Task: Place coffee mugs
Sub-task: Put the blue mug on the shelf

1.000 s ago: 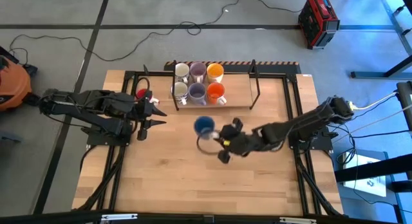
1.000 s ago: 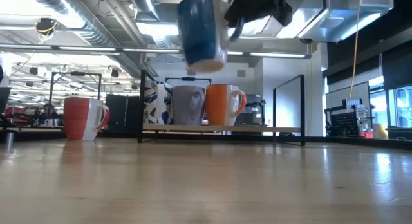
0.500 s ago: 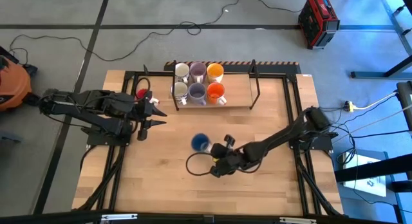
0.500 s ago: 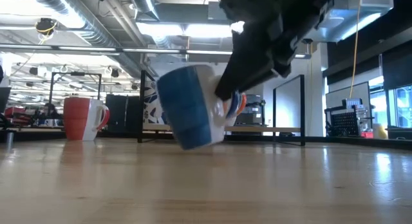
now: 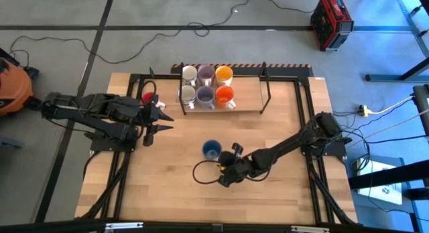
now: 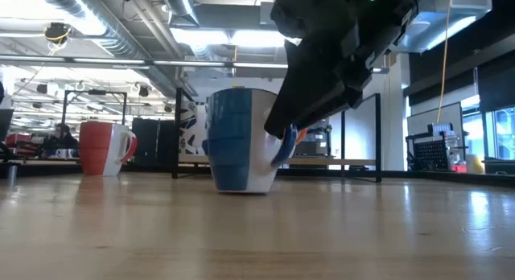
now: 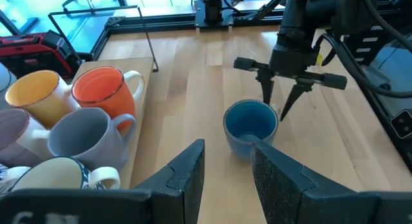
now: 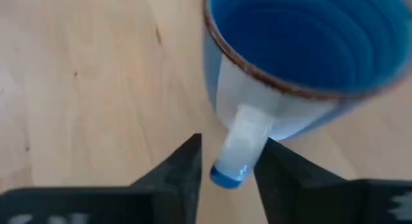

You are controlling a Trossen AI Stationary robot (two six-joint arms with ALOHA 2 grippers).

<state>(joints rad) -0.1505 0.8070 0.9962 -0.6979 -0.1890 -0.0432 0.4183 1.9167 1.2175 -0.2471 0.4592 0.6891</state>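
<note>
The blue mug point(image 5: 212, 150) stands upright on its base in the middle of the table, also clear in the low view point(image 6: 239, 140). My right gripper point(image 5: 221, 159) is just on its near-right side, pointing down. It is open, with one finger on each side of the mug's handle point(image 8: 239, 145). My left gripper point(image 5: 164, 121) waits open at the table's left, beside the red mug point(image 5: 146, 98), which stands on the table. Six mugs stand on the tray point(image 5: 248, 99) at the far side: two white, two lavender, one yellow-orange, one orange. My right gripper comes at the blue mug's handle point(image 8: 248, 130) from above, with a finger point(image 8: 183, 169) on each side. Bare wood shows between one finger and the handle. The other finger lies close against it, and I cannot tell whether it touches. The mug stands upright on the table.
A black wire frame point(image 5: 268, 86) rises around the tray. The tray's right half is bare wood. A black cable loop point(image 5: 201, 174) hangs from my right arm above the table. Open tabletop stretches toward the near edge.
My right gripper has come down and toward the near edge with the blue mug. The mug hung high in the air a second ago and was tilted just above the table half a second ago. It now stands upright on its base.
</note>
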